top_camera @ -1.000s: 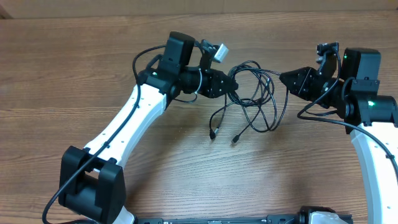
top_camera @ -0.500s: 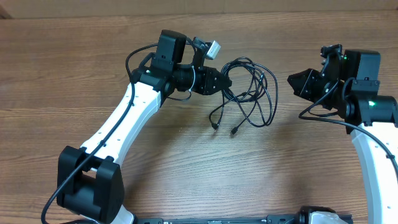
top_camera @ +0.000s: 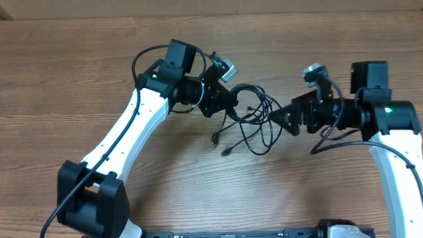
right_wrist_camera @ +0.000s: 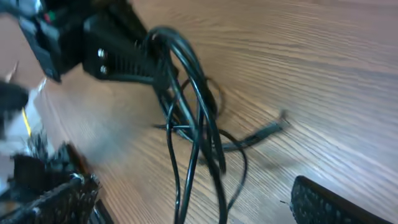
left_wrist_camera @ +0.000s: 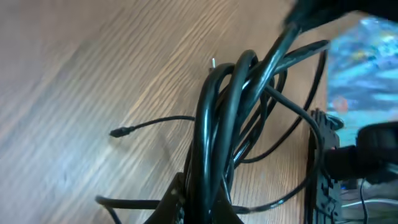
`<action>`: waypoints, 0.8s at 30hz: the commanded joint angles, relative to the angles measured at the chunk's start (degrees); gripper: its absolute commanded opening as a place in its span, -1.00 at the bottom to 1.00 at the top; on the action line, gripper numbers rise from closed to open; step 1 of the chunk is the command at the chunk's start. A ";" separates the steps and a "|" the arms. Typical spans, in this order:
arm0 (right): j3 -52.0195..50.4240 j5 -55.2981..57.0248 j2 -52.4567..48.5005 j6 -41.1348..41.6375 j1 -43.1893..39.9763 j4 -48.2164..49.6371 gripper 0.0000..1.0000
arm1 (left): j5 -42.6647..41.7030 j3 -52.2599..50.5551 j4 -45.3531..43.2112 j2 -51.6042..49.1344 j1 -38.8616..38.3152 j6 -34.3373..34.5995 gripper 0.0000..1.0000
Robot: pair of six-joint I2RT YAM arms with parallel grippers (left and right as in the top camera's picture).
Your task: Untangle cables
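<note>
The cables [top_camera: 254, 116] are a tangle of thin black cords held up above the wooden table between my two arms. My left gripper [top_camera: 226, 100] is shut on one side of the bundle; in the left wrist view the cords [left_wrist_camera: 217, 118] rise straight out of its closed jaws [left_wrist_camera: 208, 205]. Two plug ends [top_camera: 215, 140] trail toward the front. My right gripper [top_camera: 276, 119] is open at the tangle's right side. In the right wrist view its fingers [right_wrist_camera: 329, 205] stand wide apart, and loops of cable [right_wrist_camera: 199, 143] hang between them without being pinched.
The wooden table [top_camera: 79, 73] stretches bare to the left and back. The left arm's white link [top_camera: 125, 139] crosses the front left, and the right arm's link [top_camera: 396, 165] runs along the right edge. A loose plug end [left_wrist_camera: 118, 132] hangs above the wood.
My right gripper has opened wide and swung left up to the tangle. My left gripper, still gripping, has carried the bundle a little left and toward the front.
</note>
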State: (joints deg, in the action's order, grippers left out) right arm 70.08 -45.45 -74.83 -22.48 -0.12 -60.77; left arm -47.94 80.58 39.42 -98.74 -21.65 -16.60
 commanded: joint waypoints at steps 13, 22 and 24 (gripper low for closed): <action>1.29 4.26 1.11 -2.62 6.75 1.84 -0.92 | -6.95 2.84 -1.77 3.65 -4.50 -6.93 -0.87; 1.29 11.56 1.11 12.20 6.75 8.33 -0.92 | -11.04 2.84 -0.39 3.65 2.62 10.64 1.00; 1.29 10.69 1.11 18.51 6.75 12.83 -0.92 | -15.67 2.84 -0.42 3.65 3.56 10.64 0.99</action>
State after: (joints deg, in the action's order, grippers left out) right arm 70.08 -36.07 -74.83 -15.57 6.57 -52.18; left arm -55.81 82.13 38.87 -96.75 -18.92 -9.23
